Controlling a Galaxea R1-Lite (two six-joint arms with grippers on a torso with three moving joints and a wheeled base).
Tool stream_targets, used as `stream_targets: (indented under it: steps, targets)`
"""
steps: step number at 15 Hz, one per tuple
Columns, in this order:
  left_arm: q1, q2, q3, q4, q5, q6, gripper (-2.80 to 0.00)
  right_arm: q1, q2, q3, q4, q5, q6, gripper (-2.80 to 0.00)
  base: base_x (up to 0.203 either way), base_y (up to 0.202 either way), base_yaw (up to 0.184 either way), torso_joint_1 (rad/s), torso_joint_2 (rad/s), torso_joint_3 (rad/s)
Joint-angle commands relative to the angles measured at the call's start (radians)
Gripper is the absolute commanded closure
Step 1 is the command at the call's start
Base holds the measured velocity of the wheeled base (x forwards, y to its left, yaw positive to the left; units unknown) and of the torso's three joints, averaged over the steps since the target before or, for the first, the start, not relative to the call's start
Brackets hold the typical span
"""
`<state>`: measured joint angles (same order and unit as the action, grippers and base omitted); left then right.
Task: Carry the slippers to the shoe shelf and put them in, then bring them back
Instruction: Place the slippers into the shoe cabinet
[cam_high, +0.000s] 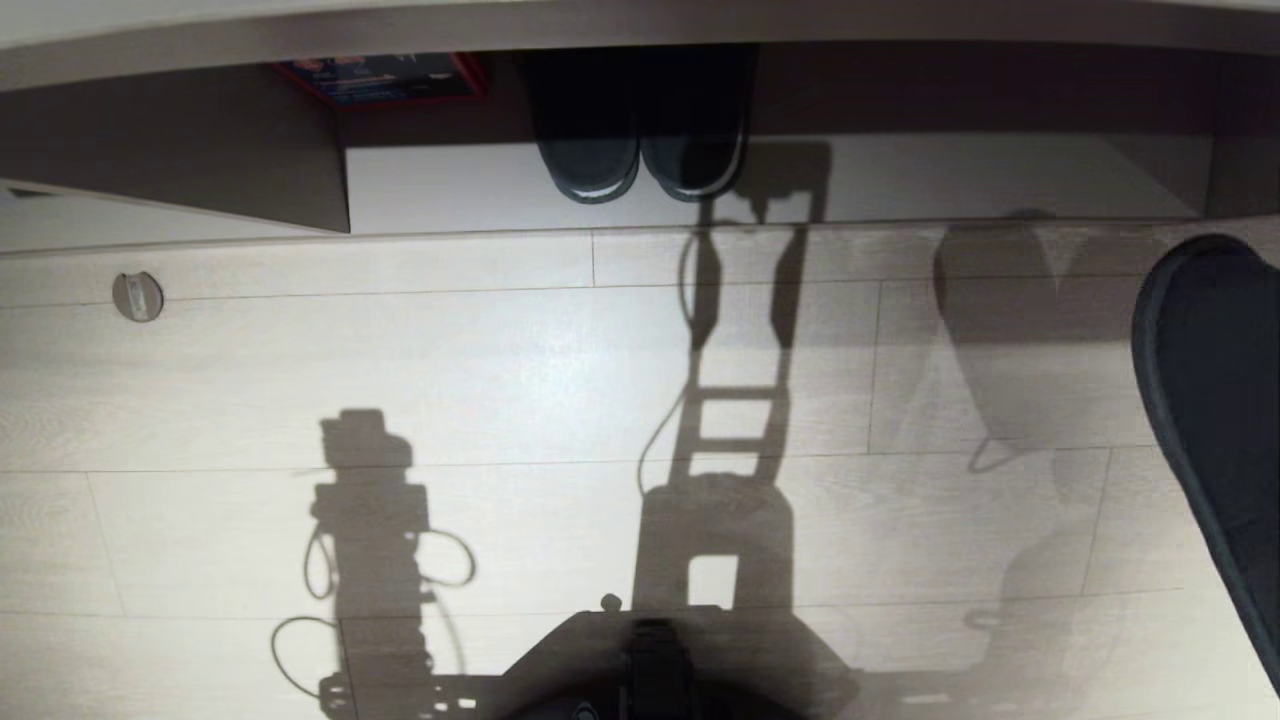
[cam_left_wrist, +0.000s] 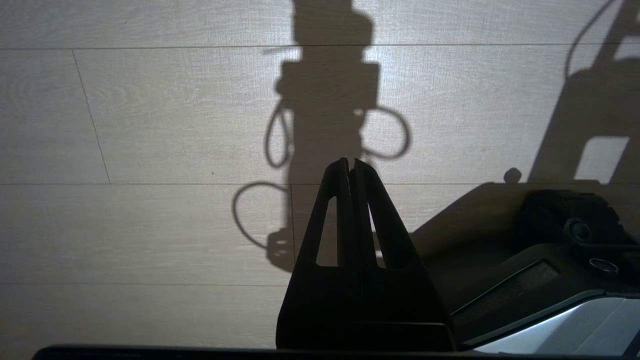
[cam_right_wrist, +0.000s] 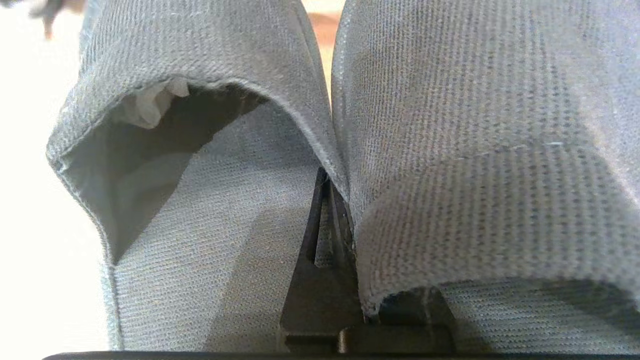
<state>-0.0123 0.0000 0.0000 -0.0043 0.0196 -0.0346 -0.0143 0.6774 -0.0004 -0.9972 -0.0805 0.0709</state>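
Right hand clamped on the slippers, pinching their inner edges together; one slipper shows at right edge of head view. Left hand closed, empty, over the floor. Shoe shelf top of frame, another dark pair inside.

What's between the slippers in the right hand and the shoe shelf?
Head view: only bare plank floor with shadows lies between the slippers and the shoe shelf. Another dark pair already sits inside.

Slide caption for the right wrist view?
Right pincer shut on the slippers, pinching the two uppers' adjoining edges.
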Motion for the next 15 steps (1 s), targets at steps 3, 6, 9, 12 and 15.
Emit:
stream_targets:
  steps: [3,6,9,12,15]
  targets:
    - [0.000,0.000,0.000,0.000,0.000,-0.001,0.00,0.006,0.295,0.040,-0.376,-0.033,-0.012,0.00,0.000,0.000,0.000,0.000,0.00,0.000]
    - [0.000,0.000,0.000,0.000,0.000,-0.001,0.00,0.020,0.397,0.040,-0.531,-0.056,-0.015,0.00,0.000,0.000,0.000,0.000,0.00,0.000]
    - [0.000,0.000,0.000,0.000,0.000,-0.001,0.00,0.073,0.407,0.040,-0.533,-0.064,-0.014,0.00,0.000,0.000,0.000,0.000,0.00,0.000]
    - [0.000,0.000,0.000,0.000,0.000,-0.001,0.00,0.104,0.451,0.040,-0.533,-0.068,-0.014,0.00,0.000,0.000,0.000,0.000,0.00,0.000]
    - [0.000,0.000,0.000,0.000,0.000,-0.001,0.00,0.105,0.545,0.040,-0.533,-0.066,-0.014,0.00,0.000,0.000,0.000,0.000,0.00,0.000]
